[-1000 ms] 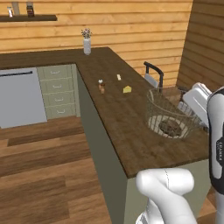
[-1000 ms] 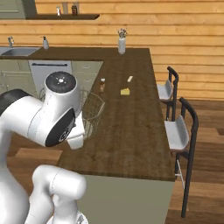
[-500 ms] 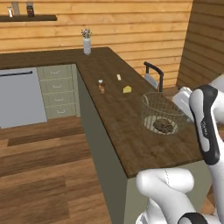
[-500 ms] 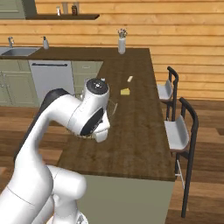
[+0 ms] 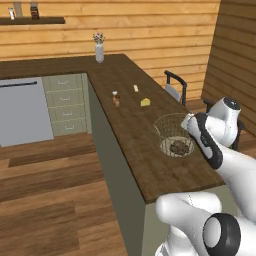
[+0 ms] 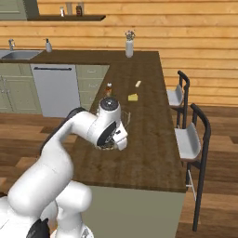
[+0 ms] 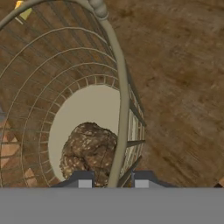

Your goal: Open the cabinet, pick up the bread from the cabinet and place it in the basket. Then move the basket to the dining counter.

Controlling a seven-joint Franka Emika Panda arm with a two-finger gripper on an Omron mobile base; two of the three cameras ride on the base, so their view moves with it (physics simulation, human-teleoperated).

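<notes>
**Basket above Dining Surface, Tool at Rim**

The dining surface is a long dark brown wooden top. The basket is held above it, near the end closest to the robot base. Two stools stand beside the surface's long edge. The bread lies on the basket floor. The tool straddles the basket rim, one fingertip inside the wire wall and one outside, narrowly parted. The fingertips hold the rim.
</notes>
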